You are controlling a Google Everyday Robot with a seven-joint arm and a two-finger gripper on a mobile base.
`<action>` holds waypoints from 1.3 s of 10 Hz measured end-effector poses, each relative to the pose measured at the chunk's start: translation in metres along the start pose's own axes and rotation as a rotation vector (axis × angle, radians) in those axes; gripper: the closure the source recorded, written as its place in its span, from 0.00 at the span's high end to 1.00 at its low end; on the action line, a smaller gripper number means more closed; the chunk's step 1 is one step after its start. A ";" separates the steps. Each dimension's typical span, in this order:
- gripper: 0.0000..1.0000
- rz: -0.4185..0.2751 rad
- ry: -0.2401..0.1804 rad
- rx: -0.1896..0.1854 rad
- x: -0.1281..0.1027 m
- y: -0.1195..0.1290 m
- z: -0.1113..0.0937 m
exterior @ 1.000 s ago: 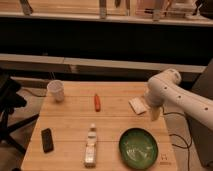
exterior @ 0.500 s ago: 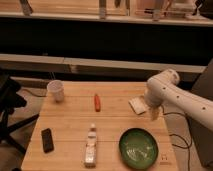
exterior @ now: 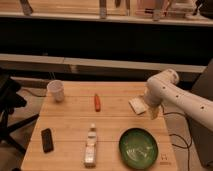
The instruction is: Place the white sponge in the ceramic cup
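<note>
The gripper (exterior: 152,112) hangs low over the table (exterior: 70,125) at about 3 o'clock from the table's middle. Its fingers are spread apart with nothing between them. It is just beside the white sponge (exterior: 137,105), on the sponge's 4 o'clock side. It does not touch the sponge. The arm reaches in from the right, bent at the elbow and pointing down, which looks like a stance for taking the sponge from above.

The sponge lies flat on the wood near the right edge. Because it is low and thin, the open fingers will need to drop on either side of it almost to the table top.

The ceramic cup (exterior: 56,90) stands upright with its mouth up at about 10 o'clock, well apart from the sponge on the far left. It looks ready to take something dropped in from above.

Between the two, near the middle of the table, lies a small orange stick (exterior: 97,102), and a carry across would likely pass over it.

A clear bottle (exterior: 90,147) lies on its side at 6 o'clock. A green bowl (exterior: 139,148) sits at 5 o'clock, and a black bar (exterior: 47,140) lies at 8 o'clock. All three are toward the near side, off the likely path.

The pickup has not been made yet, so the task is at an early stage.
</note>
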 end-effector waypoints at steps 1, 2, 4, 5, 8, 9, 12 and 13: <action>0.80 -0.007 -0.004 0.002 0.000 -0.001 0.001; 0.80 -0.022 -0.007 0.003 0.001 -0.001 0.002; 0.80 -0.043 -0.013 0.006 0.001 -0.002 0.004; 0.80 -0.051 -0.014 0.007 0.001 -0.003 0.005; 0.80 -0.088 -0.024 0.009 0.003 -0.004 0.009; 0.80 -0.098 -0.029 0.010 0.003 -0.005 0.010; 0.80 -0.125 -0.037 0.010 0.003 -0.006 0.013; 0.80 -0.133 -0.039 0.009 0.004 -0.006 0.015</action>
